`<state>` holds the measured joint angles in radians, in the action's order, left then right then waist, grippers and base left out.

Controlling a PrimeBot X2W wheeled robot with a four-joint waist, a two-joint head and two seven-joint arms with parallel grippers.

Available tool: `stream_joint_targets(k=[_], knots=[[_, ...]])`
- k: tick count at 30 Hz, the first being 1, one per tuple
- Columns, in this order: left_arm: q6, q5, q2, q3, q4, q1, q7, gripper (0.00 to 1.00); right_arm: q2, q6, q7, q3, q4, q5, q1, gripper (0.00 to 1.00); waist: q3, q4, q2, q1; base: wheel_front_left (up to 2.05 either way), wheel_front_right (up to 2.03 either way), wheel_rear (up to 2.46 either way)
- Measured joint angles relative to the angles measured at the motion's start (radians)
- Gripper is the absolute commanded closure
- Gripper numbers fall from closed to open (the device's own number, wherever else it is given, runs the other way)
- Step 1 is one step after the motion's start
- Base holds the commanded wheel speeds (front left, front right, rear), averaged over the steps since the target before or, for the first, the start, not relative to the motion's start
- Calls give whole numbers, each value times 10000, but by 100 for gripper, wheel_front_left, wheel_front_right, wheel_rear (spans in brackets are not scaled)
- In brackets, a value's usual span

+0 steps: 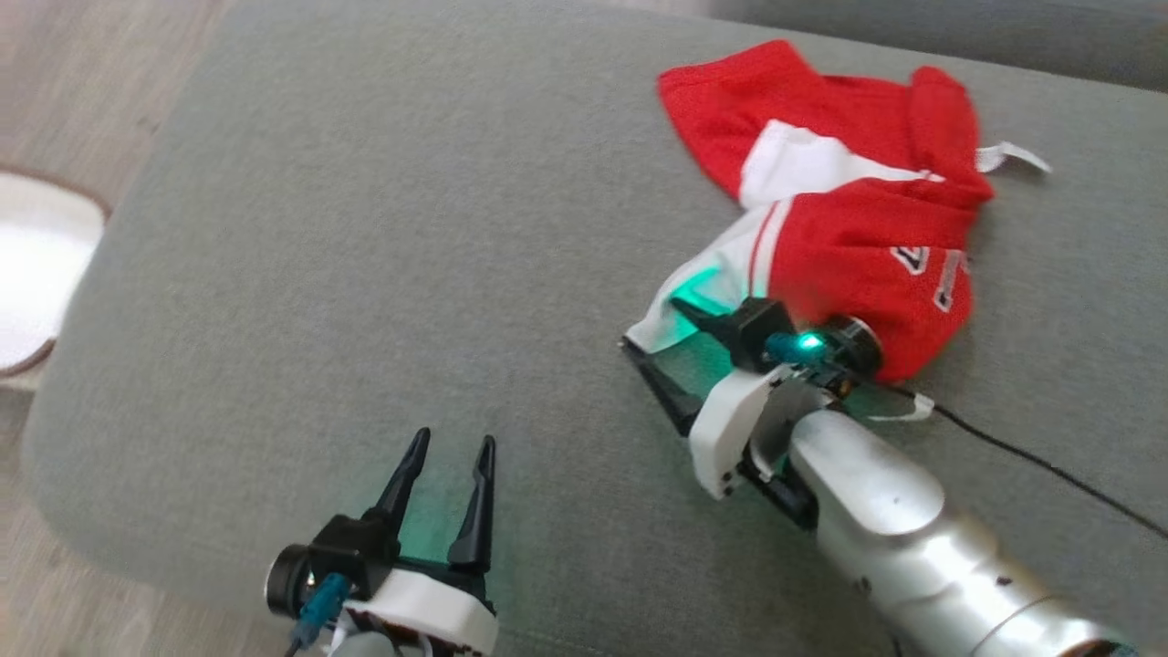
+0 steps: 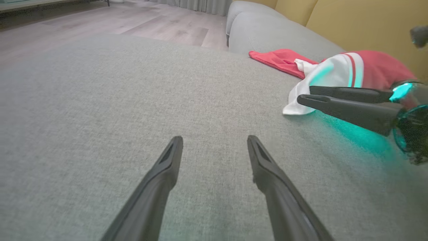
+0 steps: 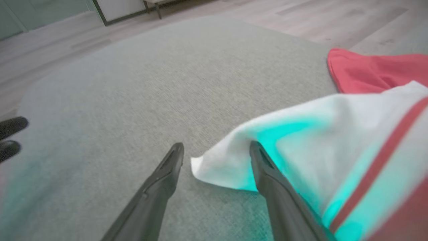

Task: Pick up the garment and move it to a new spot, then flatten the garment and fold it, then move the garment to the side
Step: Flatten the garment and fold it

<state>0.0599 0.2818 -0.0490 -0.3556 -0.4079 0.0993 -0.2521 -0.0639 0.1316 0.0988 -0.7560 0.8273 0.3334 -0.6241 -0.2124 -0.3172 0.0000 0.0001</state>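
Lying crumpled toward the right edge of the grey cushion (image 1: 365, 228), one red-and-white jersey (image 1: 849, 228) is straddled at a corner by the wide-spread right gripper (image 1: 650, 326); the left gripper (image 1: 454, 438) is held wide, empty.

left gripper (image 1: 454, 438) and right gripper (image 1: 652, 326), each two long tapered black fingers (image 2: 157, 187), white wrist shell (image 1: 730, 424), teal cable plug (image 1: 319, 607), green status light (image 1: 808, 344), rounded silver forearm (image 1: 881, 511), thin black cable (image 1: 1031, 456), dark dots on shell, possibly screws
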Motion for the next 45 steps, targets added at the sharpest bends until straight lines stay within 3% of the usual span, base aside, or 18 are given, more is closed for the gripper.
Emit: stream_joint_targets(k=[5, 6, 7, 8, 9, 17, 23, 29, 31, 35, 38, 42, 45], knots=[[-86, 96, 0, -119, 2, 1, 0, 0, -35, 0, -395, 94, 817, -180, -194, 0, -259, -426, 0, 0, 0, 0, 0], [-86, 107, 0, -121, 2, 1, 0, 0, -35, 0, -481, 77, 828, -178, -215, 15, -291, -459, 0, 0, 0, 0, 0], [-88, 117, 0, -121, 2, 1, 0, 0, -35, 0, -556, 59, 823, -173, -240, 39, -313, -473, 0, 0, 0, 0, 0], [-119, 119, 0, -127, 2, 2, 0, 0, -35, 0, -596, 27, 815, -163, -267, 65, -318, -465, 0, 0, 0, 0, 0], [-130, 119, 0, -142, 2, 7, 0, 0, -35, 0, -654, -2, 809, -163, -288, 100, -321, -450, 0, -1, 0, 0, 0], [-130, 119, 2, -253, 0, 269, 0, 0, -79, 0, 466, -82, 364, 171, -296, 100, -276, -289, 0, 0, 0, 0, 0], [-127, 71, 4, -219, -35, 342, 0, 0, -96, 0, 1423, -228, -1879, 1384, -1593, 100, -86, -159, 0, 0, 0, 0, 0], [-113, -13, 4, 29, -105, 154, 0, 0, -104, 0, 1536, 1091, -4656, 2023, -4020, 100, 256, 39, 0, -2, 0, 0, 0], [-96, -13, 4, 96, -138, -21, 0, 0, -81, 0, 1578, 2153, -5423, 1990, -4426, 100, 402, 191, 0, -2, 0, 0, 0], [-88, -13, 2, 309, -111, -79, 0, 0, -150, 0, 1580, 3791, -5271, 1348, -4256, 100, 536, 461, 0, -2, 0, 0, 0], [-86, -33, 2, 372, -109, -90, 0, 0, -644, 0, 1595, 4696, -4569, 855, -3506, 100, 581, 697, 0, -2, 0, 0, 0], [-84, -61, 2, 391, -104, -151, 0, 0, -1528, 0, 1593, 5482, -3346, 336, -1367, 100, 519, 946, 0, -2, 0, 0, 0], [-84, -61, 2, 407, -98, -153, 0, 0, -1701, 0, 1592, 6211, -2662, 123, 368, 100, 414, 1072, 0, 0, 0, 0, 0]])
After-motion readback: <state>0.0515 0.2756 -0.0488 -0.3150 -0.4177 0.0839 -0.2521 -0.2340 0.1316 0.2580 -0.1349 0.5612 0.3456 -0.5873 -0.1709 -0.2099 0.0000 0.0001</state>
